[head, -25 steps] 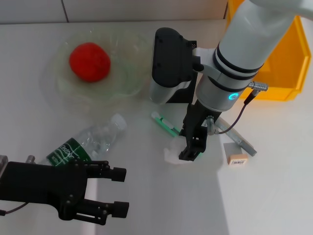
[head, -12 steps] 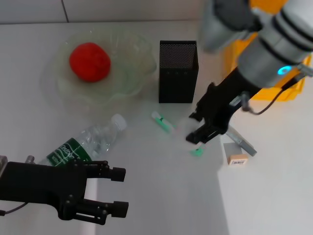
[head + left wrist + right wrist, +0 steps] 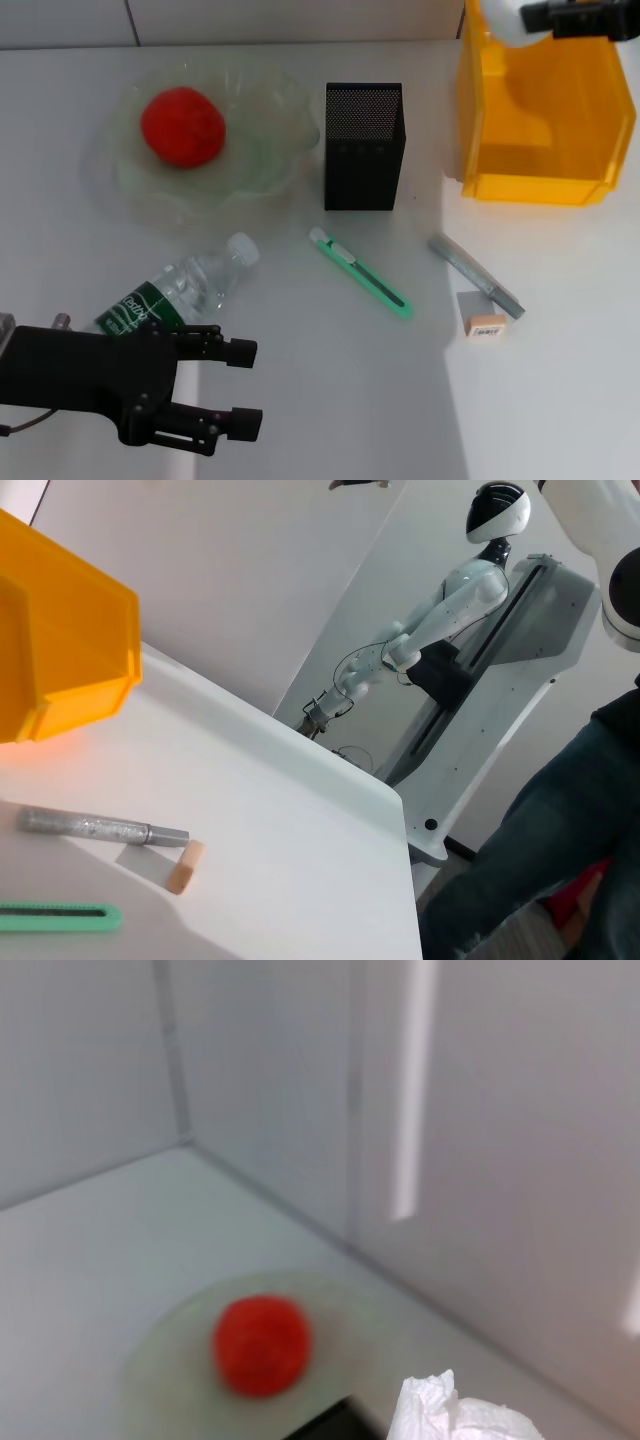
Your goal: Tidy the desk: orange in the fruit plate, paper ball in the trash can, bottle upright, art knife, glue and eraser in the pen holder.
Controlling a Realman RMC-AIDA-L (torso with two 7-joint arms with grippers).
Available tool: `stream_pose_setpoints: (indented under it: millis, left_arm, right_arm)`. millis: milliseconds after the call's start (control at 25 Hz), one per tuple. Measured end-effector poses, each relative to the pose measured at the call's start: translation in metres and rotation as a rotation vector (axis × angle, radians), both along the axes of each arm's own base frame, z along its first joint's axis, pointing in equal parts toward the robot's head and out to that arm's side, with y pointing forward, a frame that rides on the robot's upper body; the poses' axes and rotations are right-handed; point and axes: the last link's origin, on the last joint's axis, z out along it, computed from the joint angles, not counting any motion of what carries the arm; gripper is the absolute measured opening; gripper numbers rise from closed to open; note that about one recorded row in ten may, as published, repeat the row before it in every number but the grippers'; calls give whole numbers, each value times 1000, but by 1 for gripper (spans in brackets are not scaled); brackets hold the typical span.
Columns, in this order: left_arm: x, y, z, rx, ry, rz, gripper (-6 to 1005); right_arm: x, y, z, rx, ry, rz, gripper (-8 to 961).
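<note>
Orange [image 3: 182, 125] sits in the glass fruit plate [image 3: 262, 170] at the far left. Near left, the left gripper [image 3: 228, 390] hovers with its fingers apart, just near of the bottle [image 3: 180, 288] lying on its side. At centre stands the black pen holder [image 3: 364, 145]; near it lies the green art knife [image 3: 361, 273]. Further right lie the grey glue stick [image 3: 476, 275] and the eraser [image 3: 486, 326], just beside each other. Far right, the right gripper [image 3: 580, 18] hangs over the yellow trash can [image 3: 535, 185]; it is clamped on the paper ball [image 3: 455, 1412], which shows in its wrist view.
</note>
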Motion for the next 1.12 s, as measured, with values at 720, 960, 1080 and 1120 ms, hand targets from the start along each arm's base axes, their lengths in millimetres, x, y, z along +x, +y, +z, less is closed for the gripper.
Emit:
stream_pose_setpoints:
  millis: [720,960,1080,1120]
  left_arm:
    - [0,-2,-2,-10,-8,9,842]
    - [0,-2,-1,-12,-8,7,842]
    - [0,-1,0,-6,-8,11,842]
    - [0,-1,0,-6,-8,11,842]
  right_arm:
    - [61,38,2,297,113,-245,489]
    - [62,35,-1,274,105,-244,633]
    - [64,33,-1,262,110,-246,679]
    - [64,33,-1,262,110,-246,684]
